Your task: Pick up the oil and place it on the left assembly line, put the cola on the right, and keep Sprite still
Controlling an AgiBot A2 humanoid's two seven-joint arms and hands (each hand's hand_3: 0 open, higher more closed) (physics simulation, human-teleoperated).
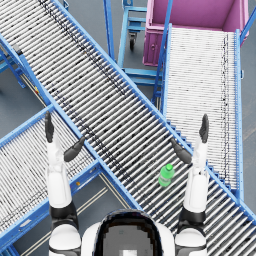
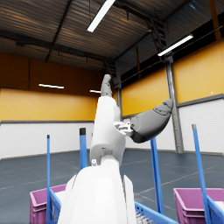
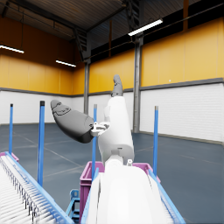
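A green Sprite bottle lies on the long diagonal roller conveyor, close to my right forearm. No oil or cola shows in any view. My left hand is raised over the left conveyor, fingers apart and empty. My right hand is raised above the main conveyor's edge, just beyond the Sprite, also spread and empty. The left wrist view shows the left hand holding nothing, and the right wrist view shows the right hand the same way.
A right conveyor runs away toward a purple bin at the back. Blue frame rails and posts border the lines. Further purple bins stand on the warehouse floor.
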